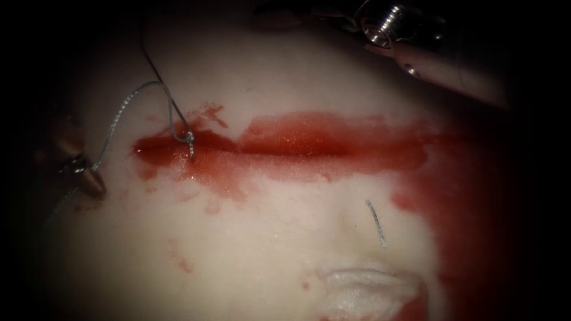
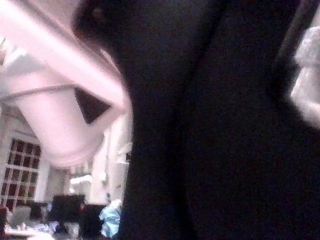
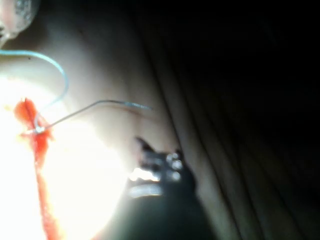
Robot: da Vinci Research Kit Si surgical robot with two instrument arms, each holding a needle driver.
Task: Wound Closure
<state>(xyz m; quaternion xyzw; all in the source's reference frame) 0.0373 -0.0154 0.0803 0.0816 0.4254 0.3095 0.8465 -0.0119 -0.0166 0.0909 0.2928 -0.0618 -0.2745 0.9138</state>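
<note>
Two tools show in the endoscope view. The left tool (image 1: pixel 89 178) sits at the dim left edge, left of the cut (image 1: pixel 279 151), its jaws together on the thread (image 1: pixel 122 113). From there the thread arcs up and over to a knot (image 1: pixel 190 138) at the left end of the cut, and a second, darker strand rises from the knot toward the top edge, where it is lost in shadow. The right tool (image 1: pixel 380 27) lies at the top right, well apart from the cut; its tip is dark and cropped, so whether its jaws are apart or together cannot be told, nor whether they hold anything. No needle can be made out. No writing or label can be read anywhere.

Red fluid (image 1: pixel 333 139) fills the cut and spreads to the right over the tissue (image 1: pixel 256 249). A cut end (image 1: pixel 376 223) of thread lies loose below the cut, toward the right.

From the right wrist, the thread (image 3: pixel 60 75) curves to the knot (image 3: pixel 37 129), with a blurred tool tip (image 3: pixel 157 170) beside it.
</note>
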